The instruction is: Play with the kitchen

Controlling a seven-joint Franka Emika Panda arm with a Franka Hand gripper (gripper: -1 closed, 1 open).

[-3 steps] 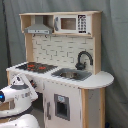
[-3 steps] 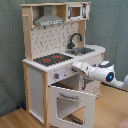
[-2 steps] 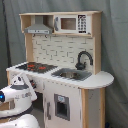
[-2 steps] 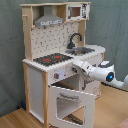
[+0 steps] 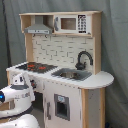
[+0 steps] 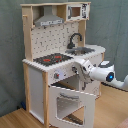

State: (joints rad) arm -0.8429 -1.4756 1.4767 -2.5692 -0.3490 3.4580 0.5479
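The kitchen [image 6: 60,60] fills mid-frame in both exterior views, oven door [image 6: 70,105] already hanging open, arm [image 6: 97,72] at its front edge, can't tell the grip, so plenty left.

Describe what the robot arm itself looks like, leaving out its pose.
The arm is made of glossy white, rounded segments with dark seams at the joints. A blue glowing light sits on a joint, seen in both exterior views. The gripper end near the kitchen is too indistinct to describe. No loose cables are visible.
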